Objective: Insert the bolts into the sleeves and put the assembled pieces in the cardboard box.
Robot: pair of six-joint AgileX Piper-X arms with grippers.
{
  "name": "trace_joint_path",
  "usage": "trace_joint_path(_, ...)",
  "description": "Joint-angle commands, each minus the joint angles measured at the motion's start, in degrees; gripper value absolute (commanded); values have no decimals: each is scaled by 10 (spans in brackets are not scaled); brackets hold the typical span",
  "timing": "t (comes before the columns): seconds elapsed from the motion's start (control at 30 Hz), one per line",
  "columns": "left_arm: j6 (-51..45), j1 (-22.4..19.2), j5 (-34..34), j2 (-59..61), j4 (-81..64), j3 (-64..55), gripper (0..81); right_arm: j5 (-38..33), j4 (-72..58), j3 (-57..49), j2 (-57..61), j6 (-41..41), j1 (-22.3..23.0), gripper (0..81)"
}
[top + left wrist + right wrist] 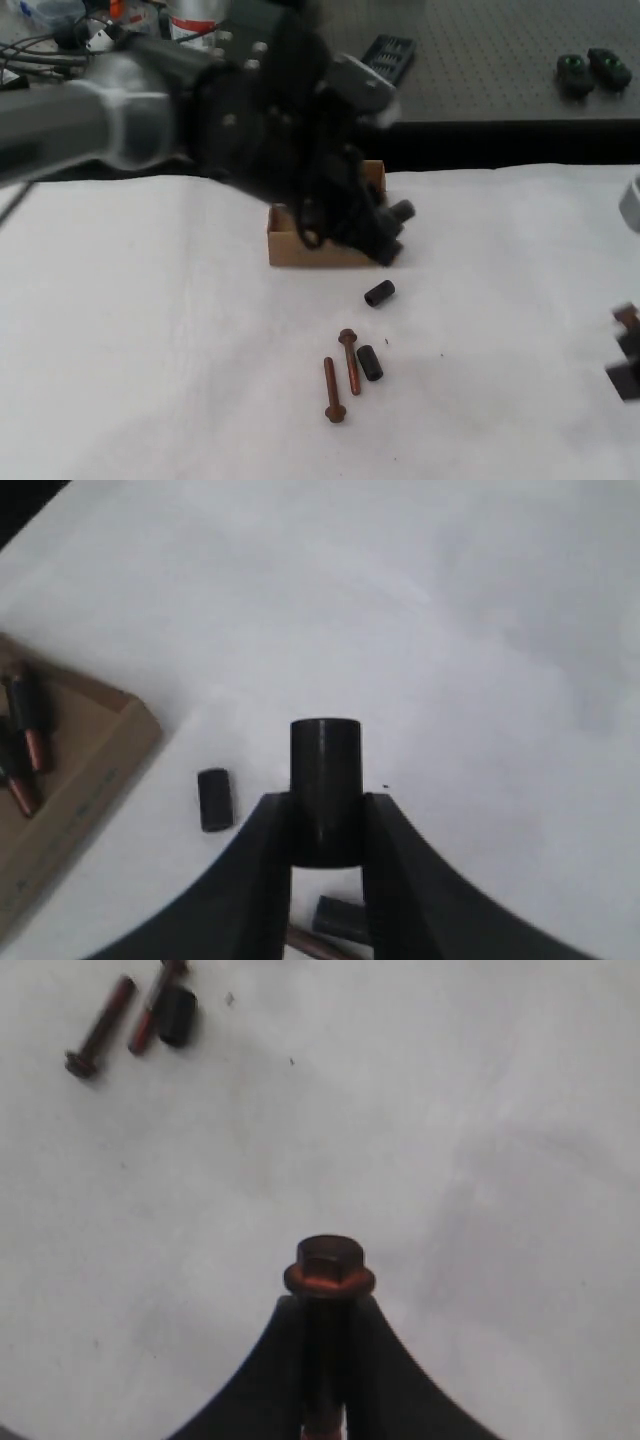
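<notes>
Left gripper (327,815) clamps a black sleeve (325,765); right gripper (326,1312) clamps a copper bolt (329,1265).

On the cloth (140,340) — cardboard box (290,252) behind, parts in front.
A sleeve (379,293) just before it; nearer, two bolts (350,365) side by side, another sleeve (370,362) at their right.

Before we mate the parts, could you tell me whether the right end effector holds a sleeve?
No, the right end effector is clamped on a copper bolt.

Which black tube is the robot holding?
The sleeve clamped in the left gripper; the two loose sleeves lie on the cloth.
</notes>
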Motion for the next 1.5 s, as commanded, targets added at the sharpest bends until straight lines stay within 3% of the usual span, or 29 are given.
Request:
trace_joint_path(0.0,-40,23,40,-58,6,71,6,-20,-44,0,4,12,-3,28)
trace_joint_path(0.13,-60,49,95,-134,-3,166,6,-92,-126,0,34,80,-3,28)
trace_joint_path(0.4,-117,66,284,-277,-79,296,6,-260,-356,0,130,279,-3,28)
trace_joint_path(0.6,-147,66,300,-322,-88,313,6,-325,-514,0,176,398,-1,28)
trace_joint_path(0.87,-216,66,300,-330,-169,313,6,-345,-578,0,182,433,1,28)
trace_joint_path(1.0,-241,66,331,-330,-192,313,6,-360,-579,0,182,433,1,28)
trace_joint_path(1.47,-244,66,316,-330,-207,313,6,-430,-622,0,182,442,1,28)
